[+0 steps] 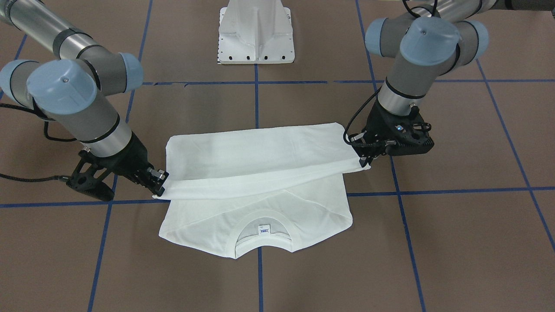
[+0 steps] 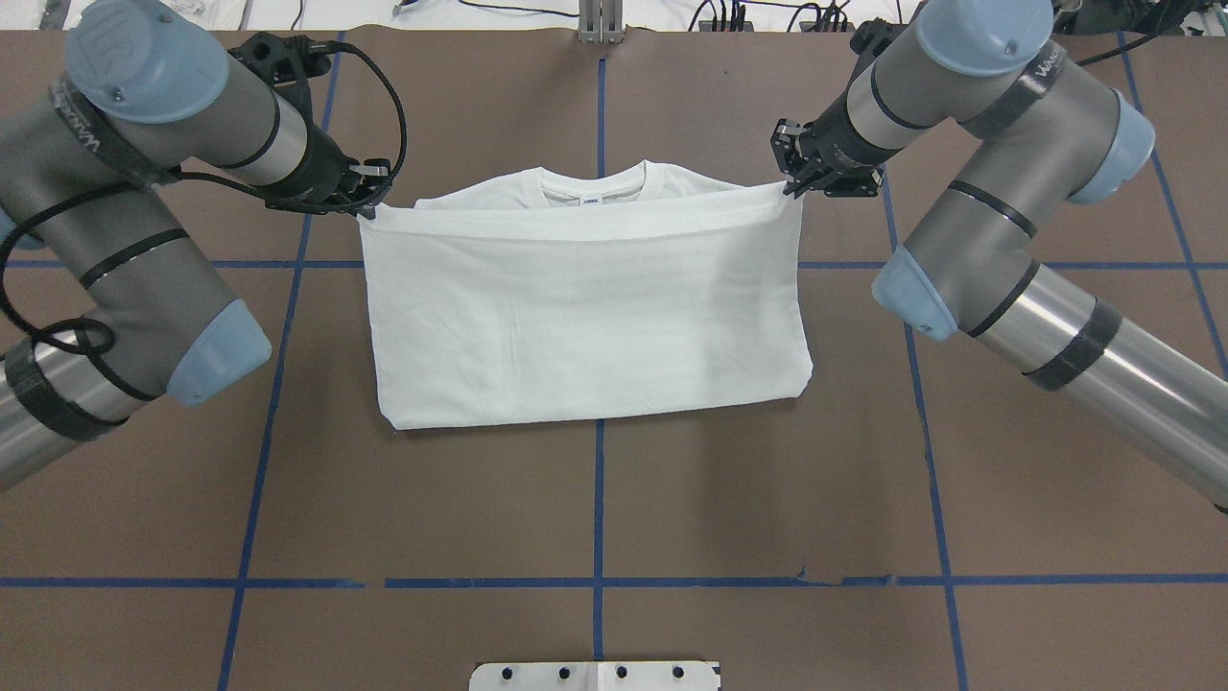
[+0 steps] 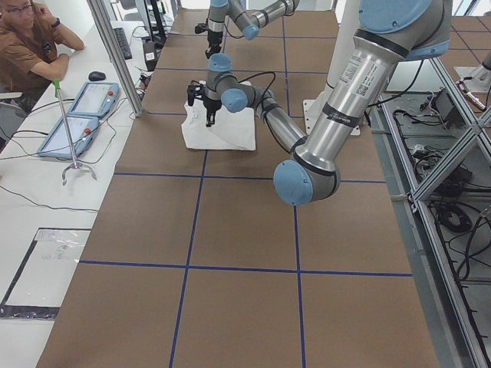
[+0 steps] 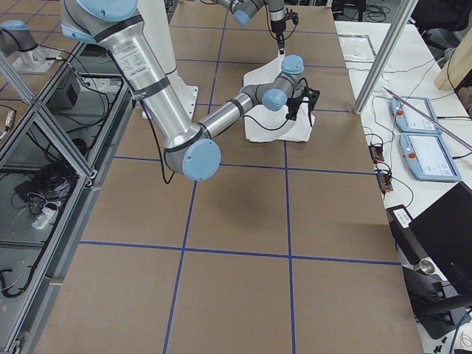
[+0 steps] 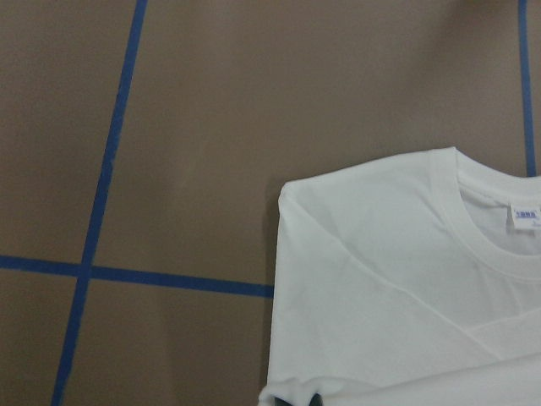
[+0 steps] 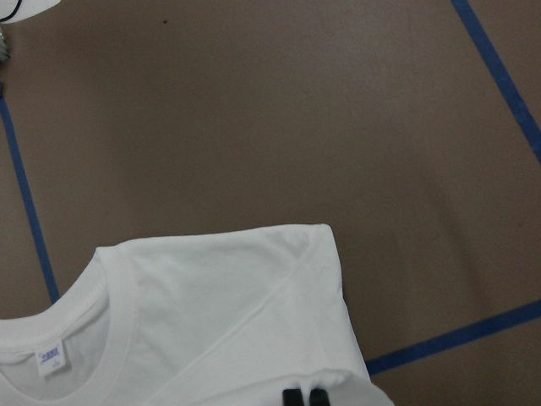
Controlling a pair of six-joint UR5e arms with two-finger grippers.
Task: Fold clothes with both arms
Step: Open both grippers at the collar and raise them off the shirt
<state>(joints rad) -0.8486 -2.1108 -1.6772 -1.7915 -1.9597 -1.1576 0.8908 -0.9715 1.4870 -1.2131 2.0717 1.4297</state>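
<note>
The white long-sleeved T-shirt (image 2: 585, 317) lies flat about mid-width on the tabletop (image 2: 595, 499), closer to the far edge than to the robot's edge. Its bottom half is doubled over toward the collar (image 2: 592, 180). The collar and its little label (image 2: 585, 200) still poke out past the carried edge.

The left arm (image 2: 144, 192) and right arm (image 2: 998, 211) each have their jaws clenched on one corner of that carried edge, and it runs pretty taut between them, well above the layer below.

Stuff I'd worry about from here:

- Each pinch only has a tiny bit of fabric. A hard tug outward or forward and a corner probably pops free, so that side flops back.
- In the front-facing view the left arm's corner looks like it sits nearer the robot's edge than the right arm's corner. That could just be the camera angle, but if it's real the fold lands crooked.
- If the arms pull too far toward the far edge, the whole shirt likely drags along the tabletop and the bottom layer bunches up.
- If they let go while the edge is still up, the middle could drop first and leave a wrinkle.
- If they come in low, the jaws could snag the shoulder layer underneath.
</note>
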